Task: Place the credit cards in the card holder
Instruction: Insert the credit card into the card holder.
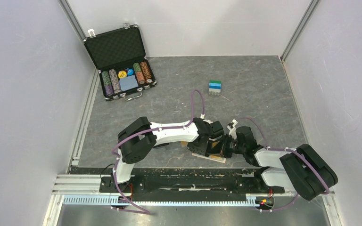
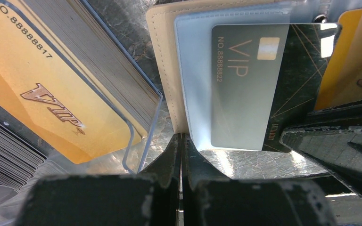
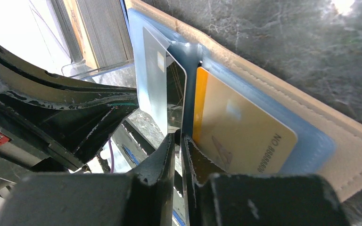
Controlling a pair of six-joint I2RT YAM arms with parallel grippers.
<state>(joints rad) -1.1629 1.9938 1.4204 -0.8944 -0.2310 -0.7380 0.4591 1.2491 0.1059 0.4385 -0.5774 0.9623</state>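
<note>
on the marbled mat, tan stitched card holder (image 2: 162, 70), left tool (image 2: 181, 141) pinching its clear sleeve, right tool (image 3: 179, 141) unclear

Overhead from behind, facing down on the table (image 1: 264, 94); both wrist views close, sharing the wallet (image 2: 162, 70).

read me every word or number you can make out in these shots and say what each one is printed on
"VIP" and "NO. 88888822": dark grey card in the card holder's clear sleeve.
"VIP" in slanted letters and "NO. 88888817": orange card on top of the stack in the clear box.
"NO 8888880...": gold card in the other sleeve; last digits unclear.
Poker chip case markings: too small to read.
</note>
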